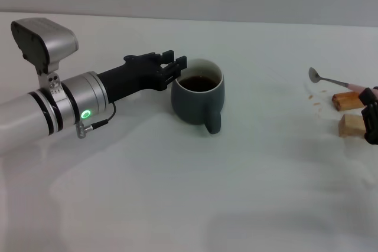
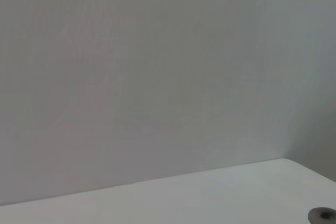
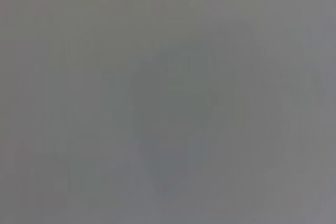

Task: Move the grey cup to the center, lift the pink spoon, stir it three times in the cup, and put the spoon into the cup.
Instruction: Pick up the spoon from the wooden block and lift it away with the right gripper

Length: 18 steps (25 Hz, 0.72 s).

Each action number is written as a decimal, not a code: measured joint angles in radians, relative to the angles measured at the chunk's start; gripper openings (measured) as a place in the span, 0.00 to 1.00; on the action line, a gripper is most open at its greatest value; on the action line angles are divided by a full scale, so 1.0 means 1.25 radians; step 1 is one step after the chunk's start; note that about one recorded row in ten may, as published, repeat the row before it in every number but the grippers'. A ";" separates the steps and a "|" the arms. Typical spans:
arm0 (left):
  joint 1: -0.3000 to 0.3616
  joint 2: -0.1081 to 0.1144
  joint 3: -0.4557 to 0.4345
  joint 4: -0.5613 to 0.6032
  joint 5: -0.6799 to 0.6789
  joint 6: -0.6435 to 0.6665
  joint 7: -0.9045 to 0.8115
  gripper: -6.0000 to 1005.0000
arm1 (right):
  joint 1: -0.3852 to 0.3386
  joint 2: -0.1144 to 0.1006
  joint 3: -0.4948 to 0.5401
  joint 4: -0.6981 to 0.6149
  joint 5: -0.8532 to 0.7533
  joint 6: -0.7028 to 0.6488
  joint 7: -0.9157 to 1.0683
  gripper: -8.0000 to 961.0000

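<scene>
The grey cup [image 1: 198,101] stands upright near the middle of the white table [image 1: 177,193], dark liquid inside, its handle facing the front. My left gripper [image 1: 175,68] reaches in from the left and its black fingers [image 1: 179,61] are closed on the cup's rim at the far left side. The pink spoon [image 1: 332,79] is at the right, silver bowl above the table, pink handle held in my right gripper. My right gripper [image 1: 371,119] shows only partly at the right edge, beside the blocks. The right wrist view is a plain grey blur.
Two tan wooden blocks [image 1: 348,100] [image 1: 352,126] lie at the right, under and in front of the spoon's handle. A few brown drops [image 1: 312,100] mark the table near them. The left wrist view holds wall, table edge and a dark round thing in the bottom right corner.
</scene>
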 joint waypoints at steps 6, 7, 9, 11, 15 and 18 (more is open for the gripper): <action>0.002 -0.002 0.000 0.000 0.000 -0.002 0.000 0.35 | -0.008 0.002 0.000 0.000 0.000 0.018 0.000 0.10; 0.002 -0.002 0.000 0.000 0.000 -0.005 0.000 0.35 | -0.008 0.002 -0.001 0.000 0.000 0.021 0.000 0.10; 0.002 -0.002 0.000 0.000 0.000 -0.008 0.001 0.35 | -0.008 0.002 -0.003 0.000 0.000 0.024 0.000 0.10; 0.001 -0.002 0.000 0.000 0.000 -0.011 0.001 0.35 | -0.008 0.003 -0.008 0.001 0.000 0.023 0.000 0.10; -0.002 -0.003 0.000 0.000 0.000 -0.019 0.001 0.35 | 0.004 0.001 -0.021 0.001 0.000 0.010 0.003 0.10; -0.001 -0.004 0.000 -0.002 0.000 -0.019 0.001 0.35 | 0.018 -0.003 -0.042 -0.005 0.000 -0.001 0.024 0.10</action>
